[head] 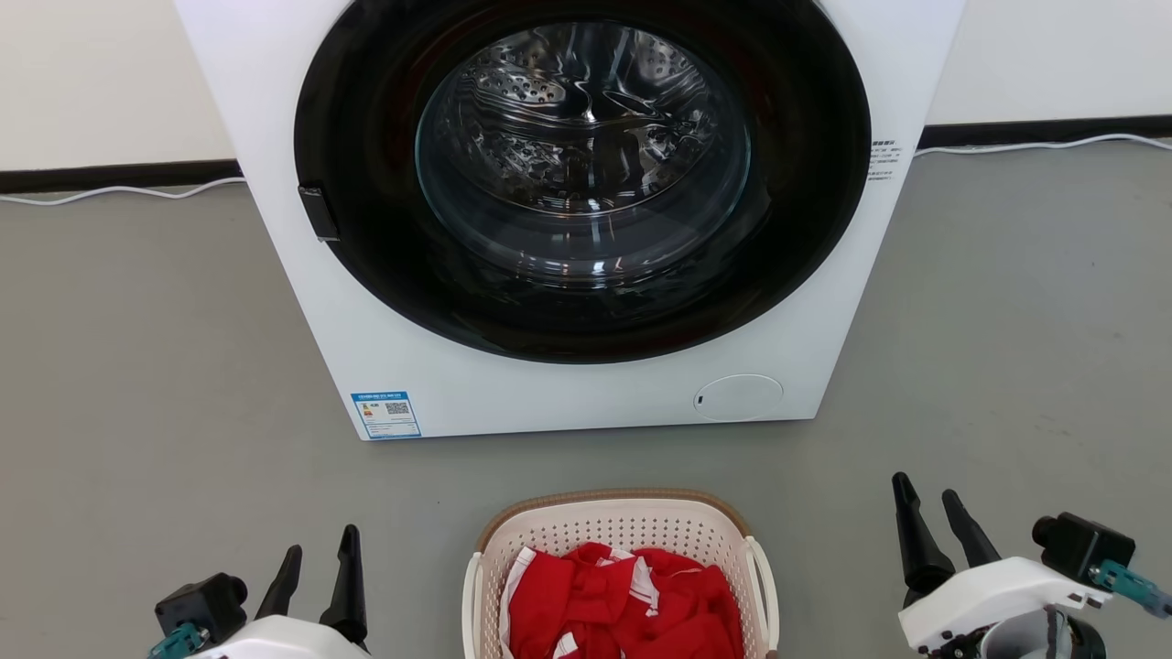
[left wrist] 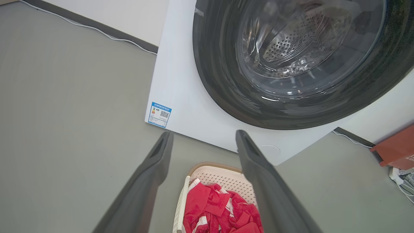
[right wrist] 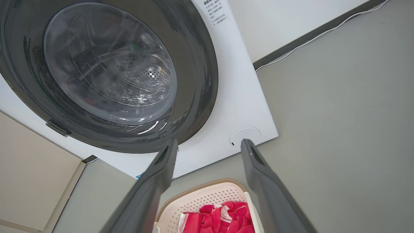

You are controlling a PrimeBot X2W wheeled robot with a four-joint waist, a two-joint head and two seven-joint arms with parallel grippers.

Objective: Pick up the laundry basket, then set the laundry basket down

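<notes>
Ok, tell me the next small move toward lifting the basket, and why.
Probably lower both arms inward toward the white handles: the left gripper and right gripper hang open either side of the laundry basket, touching nothing, and it sits on the floor holding red clothes.

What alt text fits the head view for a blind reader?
A cream laundry basket of red clothes sits before a white washing machine. The left gripper and right gripper, both open, flank it without touching.
</notes>
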